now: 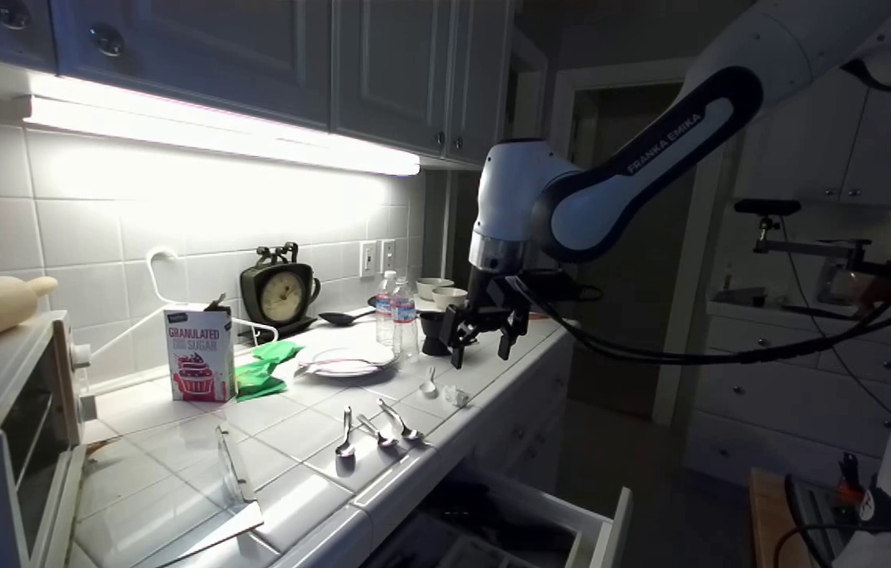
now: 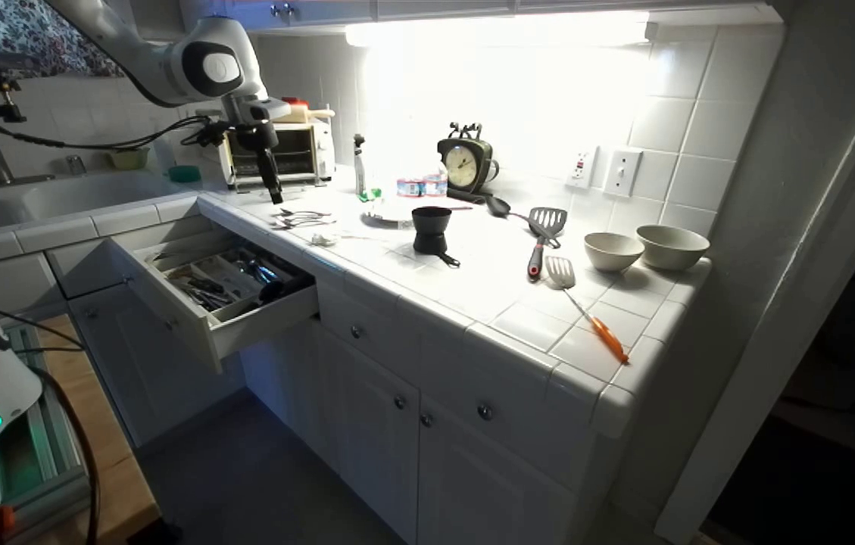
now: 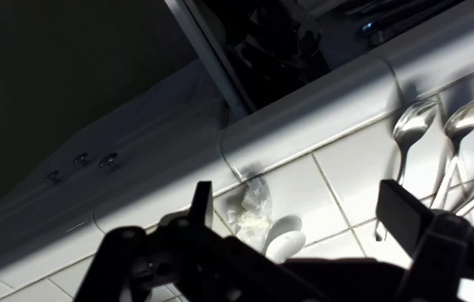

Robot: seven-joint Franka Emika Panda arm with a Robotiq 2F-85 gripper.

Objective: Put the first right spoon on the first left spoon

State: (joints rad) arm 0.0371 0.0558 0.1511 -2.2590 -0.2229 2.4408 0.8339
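You seem to have the whole job ahead of you: no spoon looks laid on another, and nothing is held. Reading left and right as they appear in an exterior view, your right spoon [image 1: 409, 432] lies on the counter [image 1: 291, 434] near its front edge, with the middle spoon [image 1: 383, 440] between it and the left spoon [image 1: 346, 446]. If the task counts the white spoon [image 3: 286, 246] too, that could be your pick instead; the wording doesn't settle it. What's left, as I judge it, is to grasp the spoon, lift it, carry it across and lay it on the left spoon. Your arm [image 1: 650, 158] slopes down over the counter, and the gripper [image 1: 481, 359] hangs with its tips pointing roughly downward. Its jaws stand wide apart with nothing in their grip, clear of every spoon. In the wrist view, the white spoon and a clear wad [image 3: 257, 209] show below, with the right spoon off to one side.
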